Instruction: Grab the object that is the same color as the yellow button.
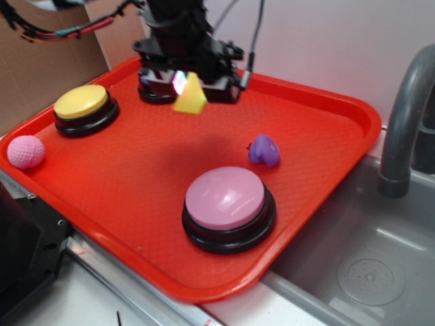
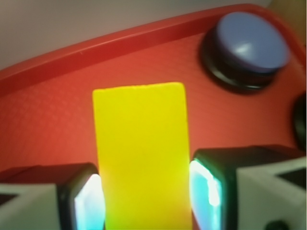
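The arm hides most of the blue button (image 2: 249,45) behind the gripper (image 1: 192,87). The red tray (image 1: 319,129) holds the yellow button (image 1: 82,103), pink button (image 1: 226,200), purple toy (image 1: 264,150) and pink ball (image 1: 26,151). The gripper hangs above the tray, closed on the yellow block (image 2: 141,153), lifted clear.

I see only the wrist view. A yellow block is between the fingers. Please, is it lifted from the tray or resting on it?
Observer: Lifted. In the exterior view the yellow block hangs in the gripper above the red tray.
Operator: Where is the yellow button?
Observer: The yellow button sits near the tray's left side, apart from the block.
Operator: What else is there that I do not see?
Observer: A pink button in front, a purple toy and a pink ball.
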`<state>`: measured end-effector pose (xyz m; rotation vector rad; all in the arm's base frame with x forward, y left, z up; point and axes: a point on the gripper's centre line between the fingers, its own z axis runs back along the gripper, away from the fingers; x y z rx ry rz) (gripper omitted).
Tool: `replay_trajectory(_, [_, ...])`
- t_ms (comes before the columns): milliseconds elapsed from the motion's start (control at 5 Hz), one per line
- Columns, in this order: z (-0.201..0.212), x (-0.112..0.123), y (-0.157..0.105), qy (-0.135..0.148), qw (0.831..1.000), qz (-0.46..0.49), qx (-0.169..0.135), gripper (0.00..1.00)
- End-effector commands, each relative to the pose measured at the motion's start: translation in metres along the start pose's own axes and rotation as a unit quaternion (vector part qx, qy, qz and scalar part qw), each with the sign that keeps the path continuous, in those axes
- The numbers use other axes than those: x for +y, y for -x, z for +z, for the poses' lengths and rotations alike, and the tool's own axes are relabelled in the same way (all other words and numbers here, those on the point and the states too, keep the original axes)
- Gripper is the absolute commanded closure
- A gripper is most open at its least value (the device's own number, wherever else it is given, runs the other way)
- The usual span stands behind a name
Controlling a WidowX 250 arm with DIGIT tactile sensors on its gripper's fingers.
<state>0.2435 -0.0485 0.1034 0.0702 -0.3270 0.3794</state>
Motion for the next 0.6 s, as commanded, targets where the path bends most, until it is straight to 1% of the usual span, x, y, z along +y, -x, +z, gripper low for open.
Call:
replay_trajectory(0, [0.052,0.059,-0.005,-0.028,0.994,0.025,0.105,1.0])
replay_trajectory(200, [0.068,0.079,-0.014,-0.052,0.991,-0.019,0.126,1.0])
replay_trajectory(400, [0.079,0.084,-0.02,-0.068,0.99,-0.041,0.12,1.0])
